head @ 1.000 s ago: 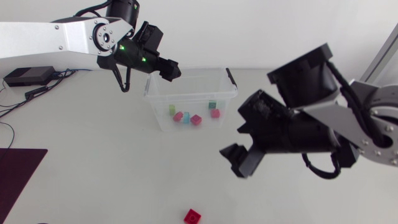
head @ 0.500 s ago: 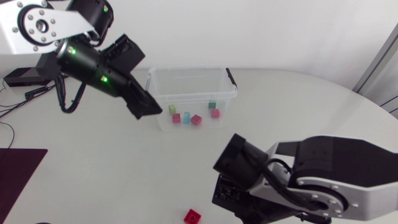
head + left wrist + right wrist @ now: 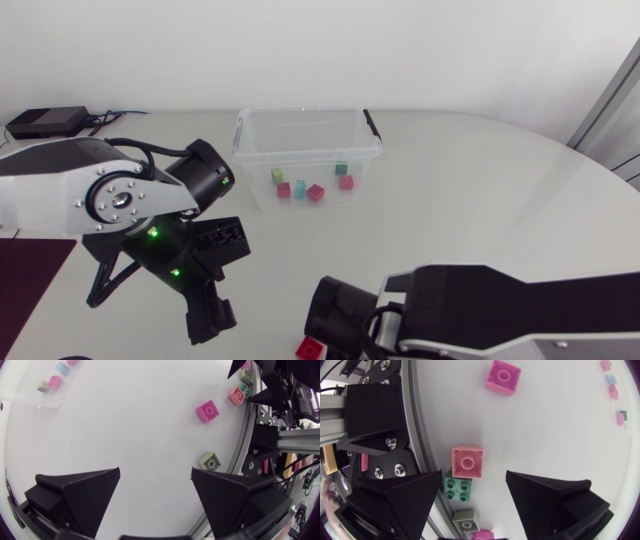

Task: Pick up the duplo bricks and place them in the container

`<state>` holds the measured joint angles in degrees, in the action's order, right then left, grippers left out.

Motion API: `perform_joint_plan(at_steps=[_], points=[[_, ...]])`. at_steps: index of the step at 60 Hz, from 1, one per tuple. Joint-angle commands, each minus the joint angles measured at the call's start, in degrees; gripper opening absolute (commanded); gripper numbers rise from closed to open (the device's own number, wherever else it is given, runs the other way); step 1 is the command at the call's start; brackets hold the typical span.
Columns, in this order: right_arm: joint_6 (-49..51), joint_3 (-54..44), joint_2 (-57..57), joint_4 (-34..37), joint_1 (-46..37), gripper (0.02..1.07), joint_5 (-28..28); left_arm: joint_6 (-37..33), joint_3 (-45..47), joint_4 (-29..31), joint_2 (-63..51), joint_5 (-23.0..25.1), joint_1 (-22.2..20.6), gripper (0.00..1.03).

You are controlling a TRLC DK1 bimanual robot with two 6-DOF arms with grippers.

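The head camera looked down from high above the tabletop (image 3: pixel 480 170). The wrist cameras, behind the left claw (image 3: pixel 156 471) and the right claw (image 3: pixel 474 474), faced down close over one edge, both showing the same pink brick (image 3: pixel 207 411).

One left arm (image 3: pixel 110 200), silver-grey links with black joints, entering from the left side, folded downward, green lights lit on its black forearm. One left gripper (image 3: pixel 156 472), matte black, two broad wedge-shaped fingers (image 3: pixel 82 495) spread wide, facing down. One right arm (image 3: pixel 520 300), black and silver-grey links, entering from the right side, lying low. One right gripper (image 3: pixel 474 476), matte black, fingers spread wide, facing down.
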<state>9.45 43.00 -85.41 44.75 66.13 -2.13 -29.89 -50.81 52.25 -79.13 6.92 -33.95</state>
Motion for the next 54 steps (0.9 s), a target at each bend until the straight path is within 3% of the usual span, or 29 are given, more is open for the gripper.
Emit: perform_joint_plan(at_steps=[1,6,16,32,42,54], points=[[-1.98,-0.46,-1.78,0.07,1.28,0.93,0.20,1.50,1.59,1.63,-1.11,-0.41,-1.47,0.99],[-2.86,-0.29,-2.75,-0.72,1.99,0.92,0.20,2.12,2.38,1.80,-1.64,-0.50,-2.43,0.99],[-3.56,0.41,-4.24,-1.77,2.16,0.77,0.29,3.43,3.26,3.03,-1.64,-0.59,-3.93,0.99],[-3.92,0.85,-5.39,-5.03,1.72,0.25,-0.33,8.80,3.08,5.14,-1.99,0.64,-8.85,0.99],[-4.44,0.94,-2.13,-4.94,0.05,0.20,0.29,14.86,0.71,6.90,-5.86,3.45,-12.63,0.99],[-4.79,0.77,3.84,-4.23,-2.41,0.20,1.34,20.22,-3.42,7.34,-15.09,7.50,-11.40,0.99]])
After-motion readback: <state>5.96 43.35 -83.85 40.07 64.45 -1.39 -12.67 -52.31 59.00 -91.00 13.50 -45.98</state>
